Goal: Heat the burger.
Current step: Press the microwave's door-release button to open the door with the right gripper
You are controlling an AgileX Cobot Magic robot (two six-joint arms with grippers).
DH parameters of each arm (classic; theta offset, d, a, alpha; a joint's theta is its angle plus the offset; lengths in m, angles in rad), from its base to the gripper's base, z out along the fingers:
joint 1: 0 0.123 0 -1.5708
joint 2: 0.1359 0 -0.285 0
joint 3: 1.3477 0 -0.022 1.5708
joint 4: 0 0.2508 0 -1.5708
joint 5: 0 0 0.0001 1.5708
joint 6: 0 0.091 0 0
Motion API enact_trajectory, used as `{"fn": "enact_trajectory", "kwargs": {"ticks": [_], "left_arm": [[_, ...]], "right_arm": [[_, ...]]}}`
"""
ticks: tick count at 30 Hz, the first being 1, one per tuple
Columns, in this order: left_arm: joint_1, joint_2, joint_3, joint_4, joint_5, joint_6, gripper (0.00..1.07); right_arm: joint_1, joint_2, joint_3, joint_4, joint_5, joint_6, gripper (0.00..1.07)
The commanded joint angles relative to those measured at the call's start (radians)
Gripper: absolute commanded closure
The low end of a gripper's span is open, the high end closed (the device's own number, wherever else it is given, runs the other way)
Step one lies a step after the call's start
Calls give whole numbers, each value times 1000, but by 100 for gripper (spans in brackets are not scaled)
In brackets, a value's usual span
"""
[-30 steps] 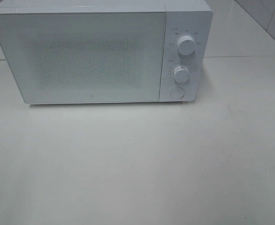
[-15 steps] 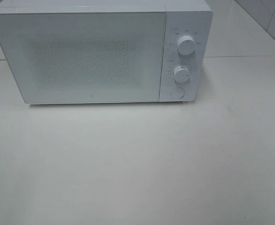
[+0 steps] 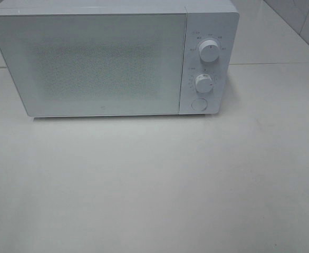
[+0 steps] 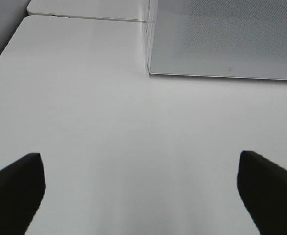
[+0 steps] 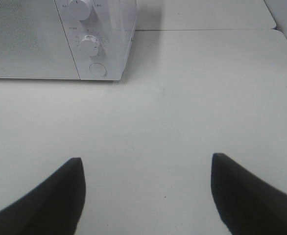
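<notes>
The left gripper [image 4: 139, 164] and the right gripper [image 5: 147, 161] hang over the table [image 3: 154, 184], jaws wide apart, holding nothing. Ahead, the microwave [image 3: 102, 63] stands shut — the burger shows in no view, perhaps inside, so whether heating is begun or done I cannot tell.

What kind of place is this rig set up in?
Probably a kitchen-style test bench, though I can't say it's a real kitchen. A shut white microwave with two dials and a round button stands on a plain white table. Pale tiles seem to show at the far right.
</notes>
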Motion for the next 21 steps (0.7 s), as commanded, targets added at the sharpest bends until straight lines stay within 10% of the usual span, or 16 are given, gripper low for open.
{"fn": "enact_trajectory", "kwargs": {"ticks": [1, 21], "left_arm": [[2, -7, 4, -10, -13, -4, 6], [2, -7, 4, -10, -13, -4, 6]], "right_arm": [[-5, -24, 2, 6, -16, 0, 38], [-5, -24, 2, 6, -16, 0, 40]]}}
